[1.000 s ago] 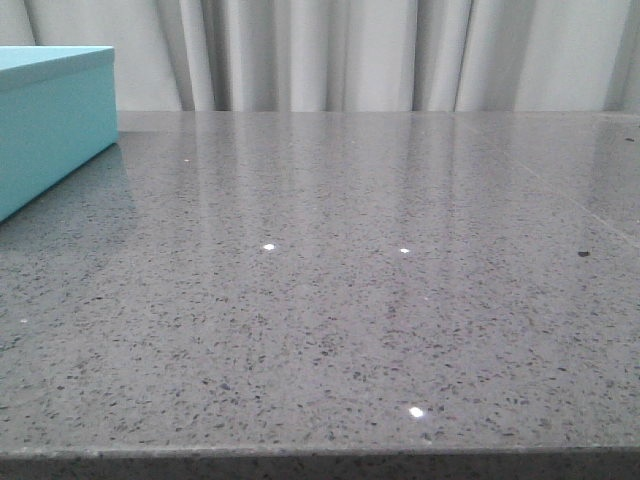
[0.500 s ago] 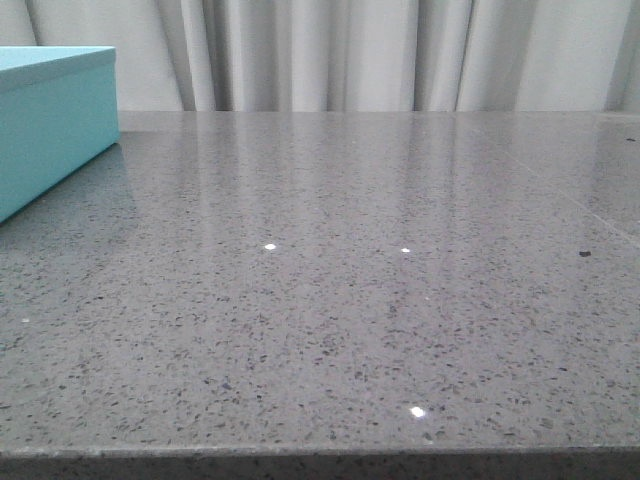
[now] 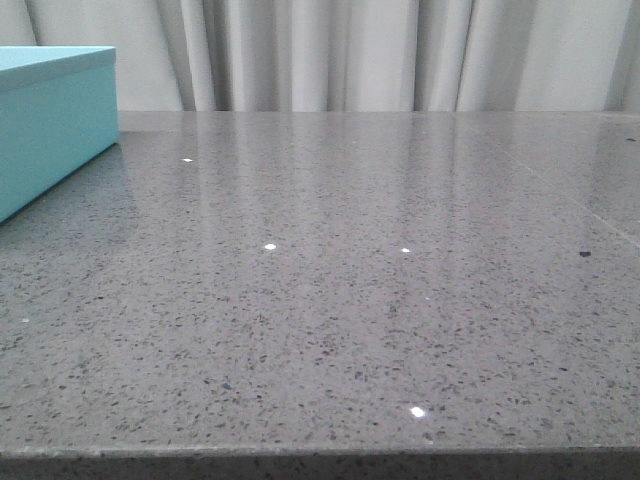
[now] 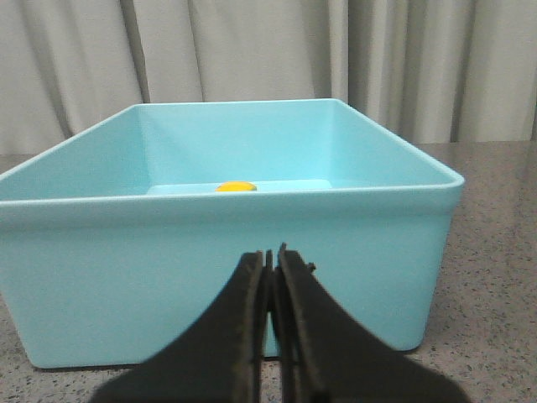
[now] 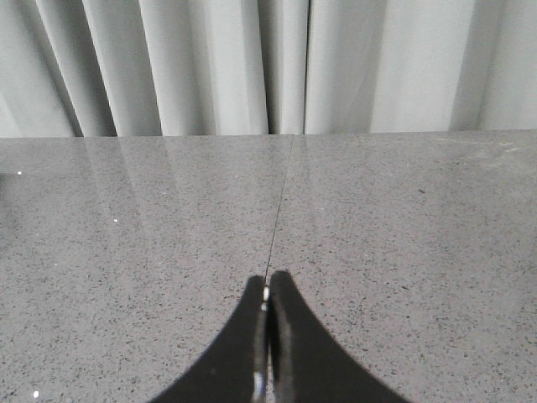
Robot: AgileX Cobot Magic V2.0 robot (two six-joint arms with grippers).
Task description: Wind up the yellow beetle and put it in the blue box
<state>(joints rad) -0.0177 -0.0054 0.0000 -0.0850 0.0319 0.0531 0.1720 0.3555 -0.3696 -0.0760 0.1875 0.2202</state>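
The blue box stands open in the left wrist view, and its corner shows at the far left of the front view. A small yellow shape, the top of the yellow beetle, lies on the box floor near the far wall; the near wall hides the rest. My left gripper is shut and empty, just outside the box's near wall and below its rim. My right gripper is shut and empty over bare grey table. Neither gripper shows in the front view.
The grey speckled stone table has its front edge at the bottom of the front view. A thin seam runs across the table ahead of the right gripper. Pale curtains hang behind the table.
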